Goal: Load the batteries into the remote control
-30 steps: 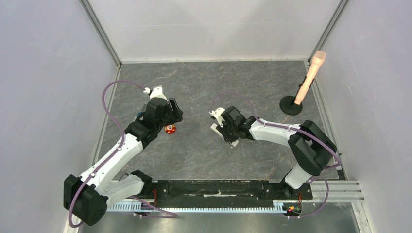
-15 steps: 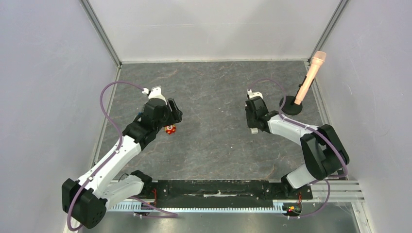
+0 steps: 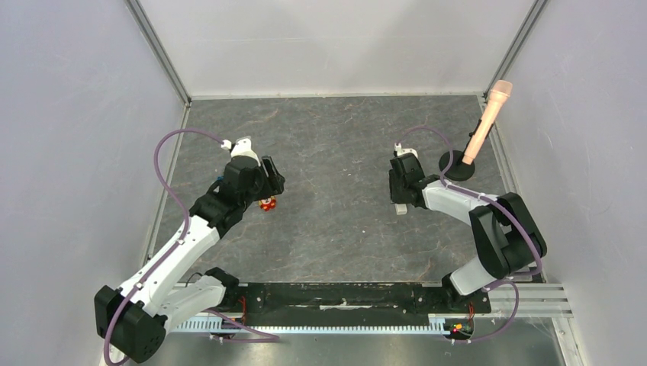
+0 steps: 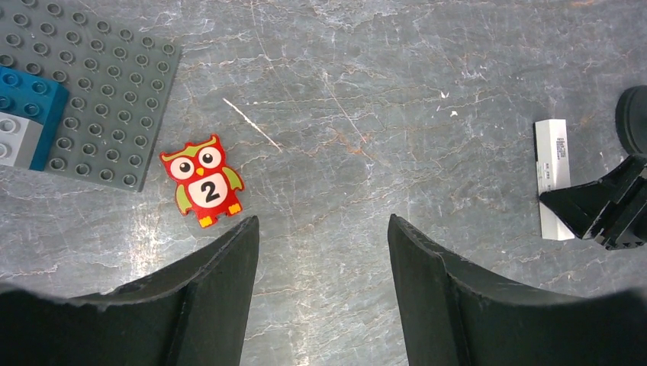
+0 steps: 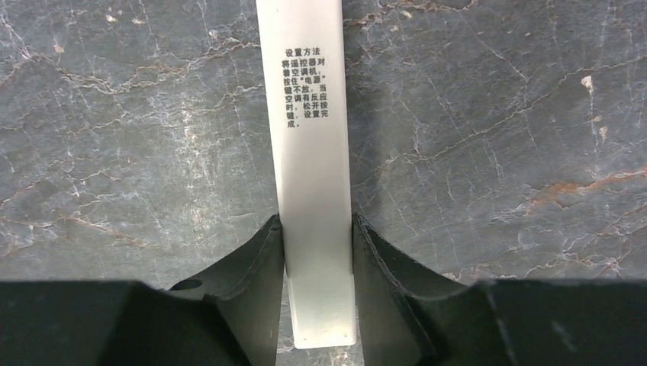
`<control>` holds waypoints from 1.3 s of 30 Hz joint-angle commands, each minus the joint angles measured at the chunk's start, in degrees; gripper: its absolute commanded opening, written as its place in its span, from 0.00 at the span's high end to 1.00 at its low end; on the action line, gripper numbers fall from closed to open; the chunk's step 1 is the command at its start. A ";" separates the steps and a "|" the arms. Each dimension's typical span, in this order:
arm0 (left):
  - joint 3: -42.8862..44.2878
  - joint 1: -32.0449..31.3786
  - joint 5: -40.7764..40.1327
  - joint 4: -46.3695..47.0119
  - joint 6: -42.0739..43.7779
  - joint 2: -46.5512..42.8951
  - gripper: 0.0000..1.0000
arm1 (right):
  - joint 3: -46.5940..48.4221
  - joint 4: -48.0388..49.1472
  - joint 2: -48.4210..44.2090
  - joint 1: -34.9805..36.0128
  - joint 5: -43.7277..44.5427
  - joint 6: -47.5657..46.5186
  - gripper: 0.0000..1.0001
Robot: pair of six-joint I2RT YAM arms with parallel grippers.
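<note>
From above, the right pincer point(image 3: 399, 200) sits low over the surface point(image 3: 328, 137), right of centre, with a sliver of the white remote control point(image 3: 400, 208) showing under it. The left pincer point(image 3: 268, 189) hangs well apart, above the owl toy point(image 3: 266, 203).

The left wrist view shows that pincer spread and empty. The owl carries a "2".

In the right wrist view the jaws pinch the remote's two long edges near its closer end, and its long axis runs straight away from the wrist. It bears printed Chinese headed "设置方法". I see no batteries anywhere.
</note>
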 commanded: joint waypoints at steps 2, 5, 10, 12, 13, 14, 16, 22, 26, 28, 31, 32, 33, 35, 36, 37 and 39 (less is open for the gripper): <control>0.23 0.28 0.86 -0.19 0.16 -1.31 0.31 | -0.71 2.20 0.16 -0.43 -1.60 1.24 0.51; 1.81 0.28 4.65 -0.89 0.38 -0.94 0.25 | -1.07 2.10 -2.75 -0.44 -0.51 1.72 0.25; 7.70 0.27 2.06 -9.29 -4.26 0.86 0.22 | -3.06 2.14 -12.39 -0.77 1.32 1.84 0.02; 8.72 0.28 0.14 -11.95 -5.09 0.14 0.21 | -4.64 2.02 -17.96 -0.93 3.49 2.53 0.02; 9.35 0.26 0.83 -12.78 -4.91 -0.41 0.21 | -5.52 1.92 -21.24 -0.95 4.92 2.88 0.02; 10.13 0.28 1.90 -13.16 -3.78 -0.91 0.20 | -6.30 1.80 -25.17 -1.03 6.21 3.03 0.02; 10.94 0.27 2.32 -13.61 -2.02 -2.32 0.20 | -7.03 1.13 -31.78 -1.03 8.16 2.89 0.02; 8.68 0.28 3.48 -11.64 4.31 -10.39 0.19 | -3.33 -7.02 -48.60 -1.03 17.71 2.39 0.02; 7.52 0.28 -0.44 -11.50 5.14 -15.99 0.19 | -3.84 -9.08 -58.68 -1.04 25.98 1.90 0.02; 6.72 0.28 -2.93 -11.13 5.18 -19.28 0.19 | -4.67 -9.23 -63.20 -1.03 30.35 1.69 0.02; 3.85 0.28 -5.98 -9.21 4.73 -24.78 0.18 | -6.65 -9.41 -68.22 -1.05 35.89 2.27 0.02; 2.88 0.28 -6.52 -8.49 4.46 -26.59 0.18 | -7.24 -9.42 -69.82 -1.07 37.33 2.83 0.02; 1.85 0.28 -6.81 -7.75 4.14 -27.96 0.18 | -7.75 -9.37 -71.05 -1.08 38.08 3.33 0.02; 0.45 0.28 -7.33 -6.83 3.53 -30.30 0.18 | -8.54 -9.45 -73.30 -1.03 39.52 4.33 0.02; 0.11 0.28 -8.05 -6.72 2.96 -31.13 0.18 | -8.83 -9.42 -74.15 -1.03 40.26 4.50 0.02; -0.08 0.28 -8.78 -6.86 2.40 -31.74 0.18 | -9.07 -9.34 -74.66 -1.07 41.02 4.52 0.02; -0.08 0.28 -9.24 -7.27 1.90 -31.79 0.18 | -9.63 -9.40 -74.66 -1.03 42.20 4.41 0.02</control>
